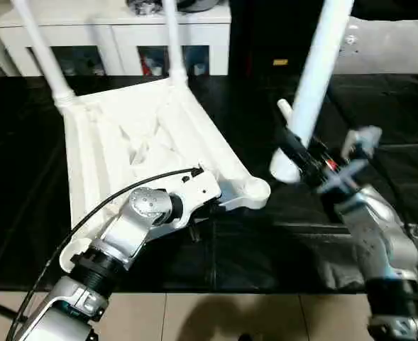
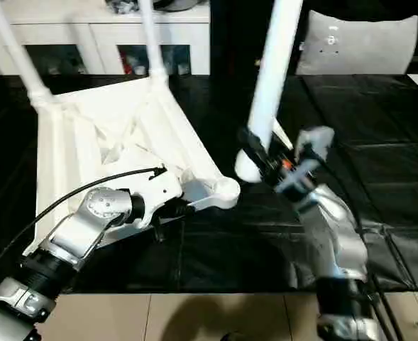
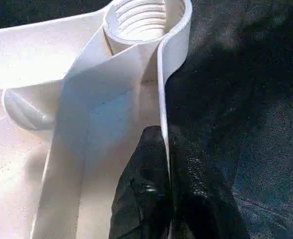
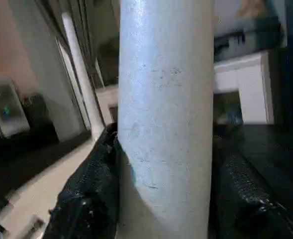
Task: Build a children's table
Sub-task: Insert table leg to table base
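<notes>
Upturned table top (image 1: pixel 134 135) on black desk (image 1: pixel 379 114), left end effector (image 3: pixel 167 164) pinching its rim, right end effector (image 1: pixel 299 153) clamping loose leg (image 1: pixel 315 67), white cabinet (image 1: pixel 116 32) behind

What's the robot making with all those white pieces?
It is building a little white table. The table top lies upside down on the black surface, with two legs already standing in its far corners. The left gripper pinches the top's rim near an empty corner socket. The right gripper holds a third leg upright, its end hanging just beside that socket, not in it yet.
</notes>
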Tool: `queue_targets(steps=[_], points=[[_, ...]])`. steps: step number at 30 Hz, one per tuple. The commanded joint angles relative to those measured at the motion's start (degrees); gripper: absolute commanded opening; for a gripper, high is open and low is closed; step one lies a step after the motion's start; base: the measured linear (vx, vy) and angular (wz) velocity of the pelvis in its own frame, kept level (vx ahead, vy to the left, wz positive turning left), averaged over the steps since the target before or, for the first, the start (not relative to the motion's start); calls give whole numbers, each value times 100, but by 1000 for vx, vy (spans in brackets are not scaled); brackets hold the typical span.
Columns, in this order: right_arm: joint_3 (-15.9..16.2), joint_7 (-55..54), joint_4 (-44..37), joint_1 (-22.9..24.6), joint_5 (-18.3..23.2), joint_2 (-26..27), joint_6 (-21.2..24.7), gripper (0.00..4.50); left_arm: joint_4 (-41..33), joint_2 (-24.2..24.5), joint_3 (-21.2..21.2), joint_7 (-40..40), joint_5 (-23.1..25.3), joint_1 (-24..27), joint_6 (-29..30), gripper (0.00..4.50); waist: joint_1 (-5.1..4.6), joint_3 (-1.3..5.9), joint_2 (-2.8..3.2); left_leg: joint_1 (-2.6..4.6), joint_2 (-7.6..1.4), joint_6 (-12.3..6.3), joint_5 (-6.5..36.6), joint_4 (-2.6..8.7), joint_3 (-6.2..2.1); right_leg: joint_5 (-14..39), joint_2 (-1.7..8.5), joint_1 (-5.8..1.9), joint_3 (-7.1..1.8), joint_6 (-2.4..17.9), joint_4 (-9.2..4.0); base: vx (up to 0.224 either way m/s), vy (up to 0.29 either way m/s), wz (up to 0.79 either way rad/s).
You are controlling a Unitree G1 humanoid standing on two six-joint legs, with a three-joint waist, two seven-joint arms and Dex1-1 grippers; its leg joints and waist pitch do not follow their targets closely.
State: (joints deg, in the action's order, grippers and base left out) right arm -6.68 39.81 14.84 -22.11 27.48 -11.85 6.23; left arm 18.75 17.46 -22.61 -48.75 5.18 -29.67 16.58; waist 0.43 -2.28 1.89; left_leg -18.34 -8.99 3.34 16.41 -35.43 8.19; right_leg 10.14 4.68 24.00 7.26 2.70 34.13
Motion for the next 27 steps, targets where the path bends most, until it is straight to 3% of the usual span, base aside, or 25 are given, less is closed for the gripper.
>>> queue_targets(steps=[1, 8, 16, 18, 27], points=[[227, 63, 537, -127, -305, 165, -327, 188, 80, 75, -87, -23, 88, 50, 18, 0, 54, 352, -17, -171, -353, -953, -892, 349, -93, 652, 499, -452, -393, 1372, -294, 0, 0, 0], [311, -9, 1608, -317, -605, 316, -800, 188, 122, 58, -69, -40, 92, 17, 40, 0, 76, 367, -15, -161, -372, -1034, -1087, 336, -97, 192, 498, -468, -402, 1536, -227, 0, 0, 0], [304, 10, 2557, -474, -890, 418, -1487, 188, 154, 68, -76, -61, 102, -6, 43, 0, 112, 369, 38, -151, -376, -1087, -1042, 320, -88, 134, 501, -465, -397, 1603, -219, 0, 0, 0], [328, 19, 2815, -431, -1016, 402, -1760, 188, 176, 47, -77, -41, 121, -22, 57, 0, 121, 374, 25, -157, -375, -1068, -985, 319, -86, 167, 508, -476, -398, 1614, -218, 0, 0, 0], [248, 242, 2531, 191, -962, 253, -2084, 188, 226, 45, -41, 60, 148, -25, 98, 0, 190, 359, 14, -143, -390, -1038, -812, 336, -84, 358, 503, -483, -407, 1514, -245, 0, 0, 0]])
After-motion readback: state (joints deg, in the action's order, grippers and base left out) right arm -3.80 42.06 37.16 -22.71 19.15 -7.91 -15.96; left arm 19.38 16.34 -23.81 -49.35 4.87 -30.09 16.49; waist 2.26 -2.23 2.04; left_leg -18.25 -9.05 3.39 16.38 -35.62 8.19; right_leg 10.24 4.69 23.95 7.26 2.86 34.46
